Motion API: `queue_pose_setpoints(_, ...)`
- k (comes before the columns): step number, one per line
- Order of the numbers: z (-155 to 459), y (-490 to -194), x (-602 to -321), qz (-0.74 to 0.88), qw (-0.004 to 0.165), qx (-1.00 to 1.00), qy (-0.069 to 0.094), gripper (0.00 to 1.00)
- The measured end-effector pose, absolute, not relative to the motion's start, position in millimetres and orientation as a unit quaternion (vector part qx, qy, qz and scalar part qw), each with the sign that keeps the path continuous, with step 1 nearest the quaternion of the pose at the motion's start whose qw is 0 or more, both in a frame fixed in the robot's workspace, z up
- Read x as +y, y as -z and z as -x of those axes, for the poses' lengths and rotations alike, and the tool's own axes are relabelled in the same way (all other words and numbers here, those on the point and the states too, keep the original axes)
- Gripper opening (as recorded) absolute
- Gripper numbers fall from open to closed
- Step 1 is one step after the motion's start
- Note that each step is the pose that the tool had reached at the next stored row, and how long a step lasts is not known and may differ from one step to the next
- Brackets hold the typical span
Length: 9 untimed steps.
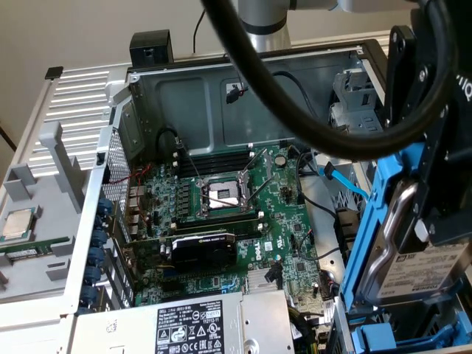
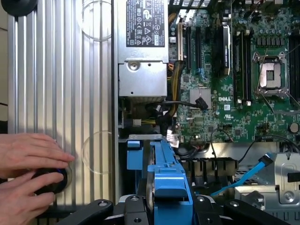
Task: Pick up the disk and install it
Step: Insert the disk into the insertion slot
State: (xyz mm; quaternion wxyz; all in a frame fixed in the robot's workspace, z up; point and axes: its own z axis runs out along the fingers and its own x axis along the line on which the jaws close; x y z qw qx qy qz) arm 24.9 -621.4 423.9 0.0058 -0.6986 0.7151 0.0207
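Fingers pinch the disk by its blue carrier frame, one on each side, closed onto it. Disk is off any surface, held on edge and tilted, white label facing outward in the exterior view. Pick-up half reads as done. Install half not done: disk hangs over the corner of the open computer case, just above a blue drive bay right beneath the fingers. It is not seated there, and whether the frame's lower edge touches the bay cannot be told.

Around: blue SATA cable runs loose just beside the held disk, on the side toward the motherboard, close enough to snag or get pinched under the frame, judging by how it lies. Motherboard spreads out beyond the fingers, with an empty processor socket, black graphics card and power supply, all well apart from the fingers and no obstacle. Thick black hose loops above the case, across the exterior view. Processor chip sits outside the case, far from the fingers. Person's hands rest on a dark knob on the ribbed metal panel beside the case, near the fingers, a thing to watch.
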Motion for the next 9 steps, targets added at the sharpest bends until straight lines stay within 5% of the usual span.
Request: queue_pose_setpoints(9,-24.3,-419.7,-621.3,0.699,0.007,0.715,-0.019,0.37)
